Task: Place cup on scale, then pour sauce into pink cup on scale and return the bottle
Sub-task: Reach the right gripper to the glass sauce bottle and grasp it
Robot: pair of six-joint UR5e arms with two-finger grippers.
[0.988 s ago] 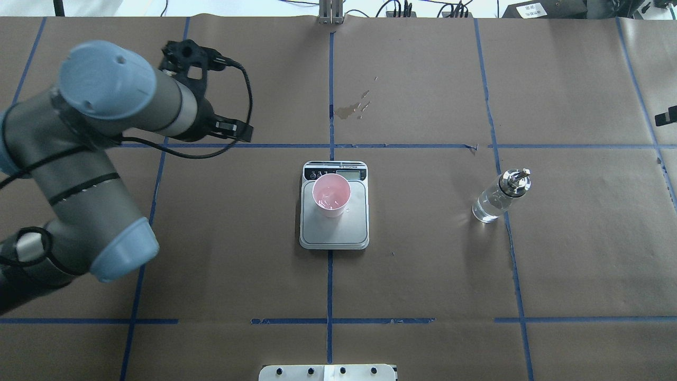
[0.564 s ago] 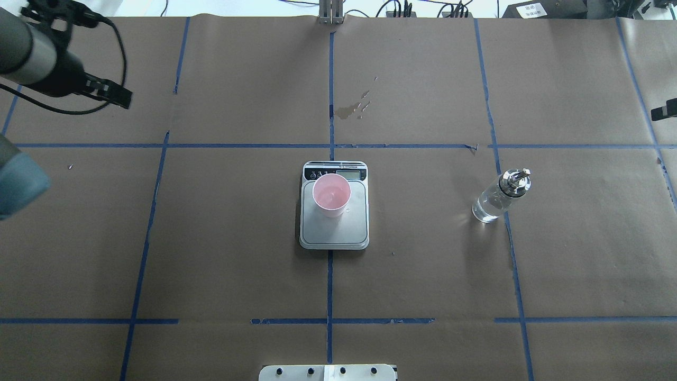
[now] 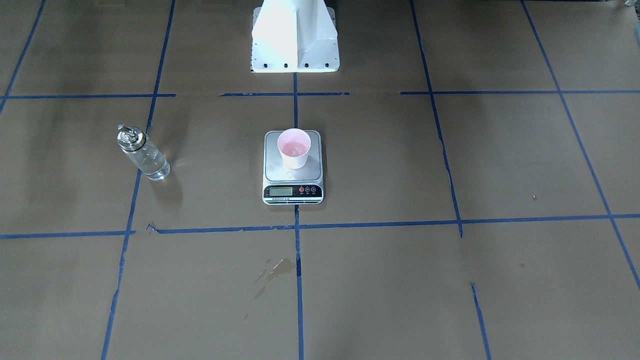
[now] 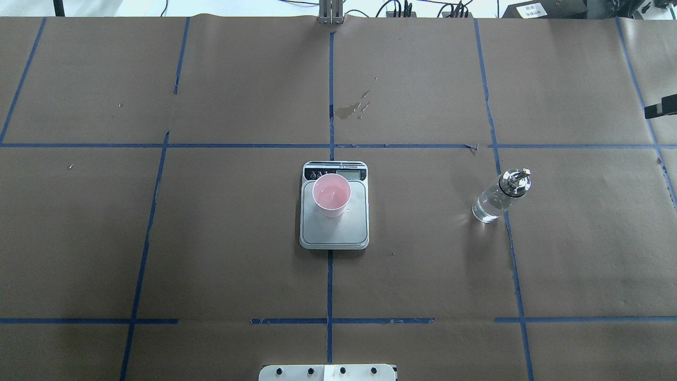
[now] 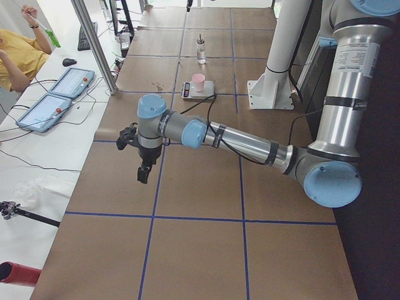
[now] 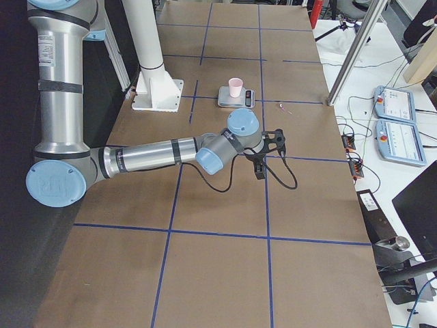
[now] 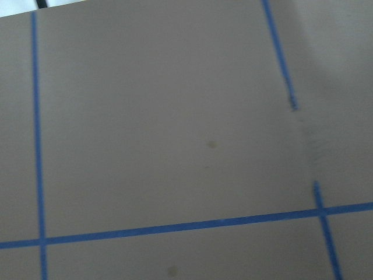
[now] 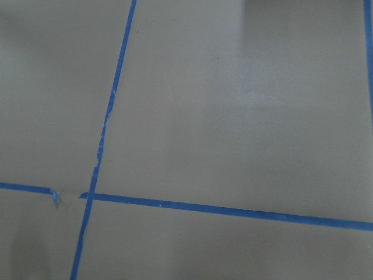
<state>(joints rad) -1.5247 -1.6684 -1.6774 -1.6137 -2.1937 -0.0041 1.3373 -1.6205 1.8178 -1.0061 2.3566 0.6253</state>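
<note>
The pink cup (image 4: 331, 196) stands upright on the far part of the scale (image 4: 334, 233), by its display; both also show in the front view, the cup (image 3: 294, 147) on the scale (image 3: 292, 176). The glass bottle (image 4: 500, 197) with clear sauce stands upright on the paper to the scale's right, alone; in the front view the bottle (image 3: 145, 157) is at left. My left gripper (image 5: 143, 174) hangs over the table far to my left, nothing seen in it. My right gripper (image 6: 259, 169) hangs far to my right; only a black tip (image 4: 661, 108) shows overhead. I cannot tell whether either is open or shut.
A dried stain (image 4: 351, 108) marks the brown paper beyond the scale. Blue tape lines grid the table. My white base plate (image 3: 295, 45) stands at the near edge. An operator and two tablets (image 5: 59, 94) are past the far edge. Both wrist views show only paper and tape.
My left arm has swung away to the left and out of the overhead view. The black tip of my right gripper has crept slightly farther away at the right edge. Cup, scale and bottle have not moved.
</note>
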